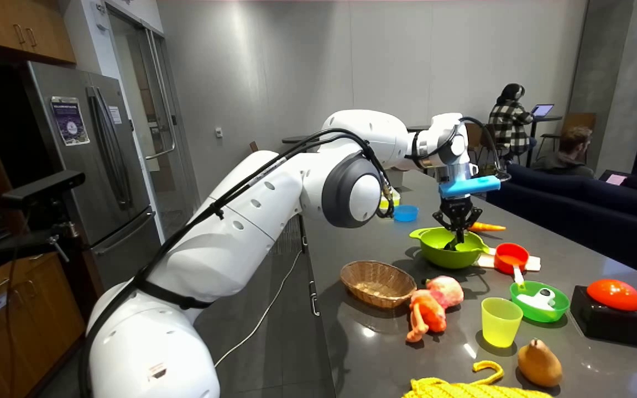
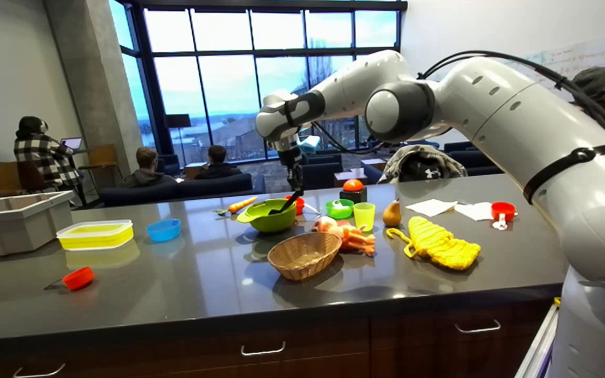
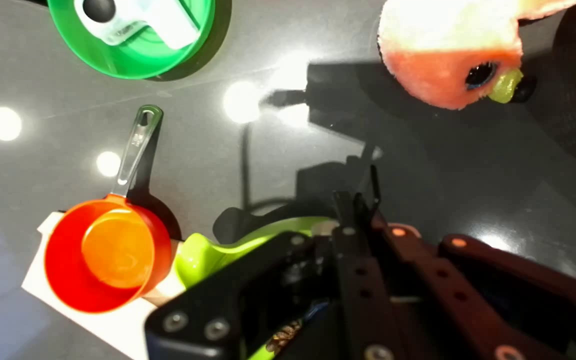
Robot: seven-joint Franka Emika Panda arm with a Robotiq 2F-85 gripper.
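My gripper [image 1: 458, 236] points down over the lime-green bowl [image 1: 444, 257], its fingers closed on a slim black utensil [image 2: 284, 203]. The utensil slants down into the bowl in both exterior views; its lower end is partly hidden by the rim. In the wrist view, a thin black handle end [image 3: 374, 184] sticks out past the fingertips. Some brown bits [image 3: 284, 336] show inside the bowl, mostly covered by the gripper. Beside the bowl, a red measuring cup [image 3: 105, 257] with a clear handle rests on a pale flat piece [image 3: 103, 325].
A wicker basket [image 2: 302, 260] and a pink-orange plush [image 1: 432, 309] lie near the bowl. Around them are a carrot [image 1: 486, 227], a green dish [image 1: 556, 315], a yellow cup [image 1: 501, 323], a pear [image 1: 539, 363] and a red button on a black box [image 1: 611, 323].
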